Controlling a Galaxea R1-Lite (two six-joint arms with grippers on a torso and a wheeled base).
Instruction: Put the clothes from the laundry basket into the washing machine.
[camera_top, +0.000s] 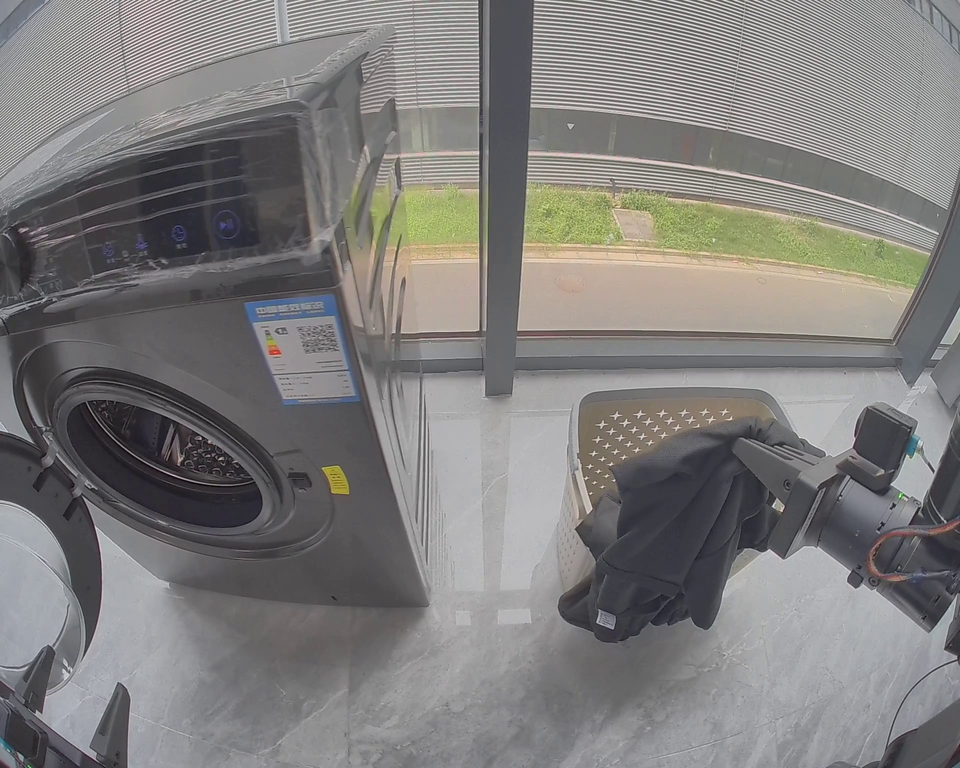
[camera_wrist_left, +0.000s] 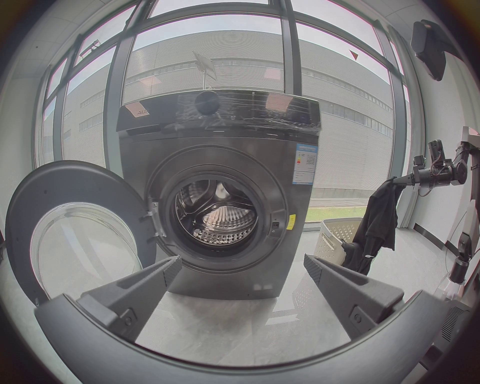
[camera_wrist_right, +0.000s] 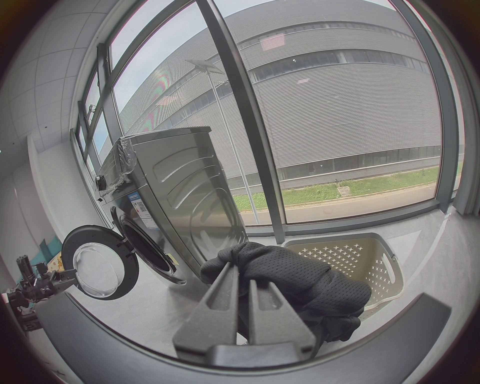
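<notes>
Washer (camera_top: 200, 420) on floor (camera_top: 500, 680) at my left, round door (camera_top: 45, 560) swung wide open, drum (camera_wrist_left: 217, 220) in sight. Basket (camera_top: 655, 425) on floor by window (camera_top: 700, 150), to right of washer. Dark garment (camera_top: 670, 530) hangs over basket front rim, held up in air. My right jaws clenched on garment top. My left jaws released, low, facing washer opening.

Bkgd: grey marble floor (camera_top: 500, 680), dark vertical window post (camera_top: 507, 200). Outside: road (camera_top: 680, 298), grass strip (camera_top: 700, 225), ribbed grey bldg (camera_top: 700, 80) behind.
</notes>
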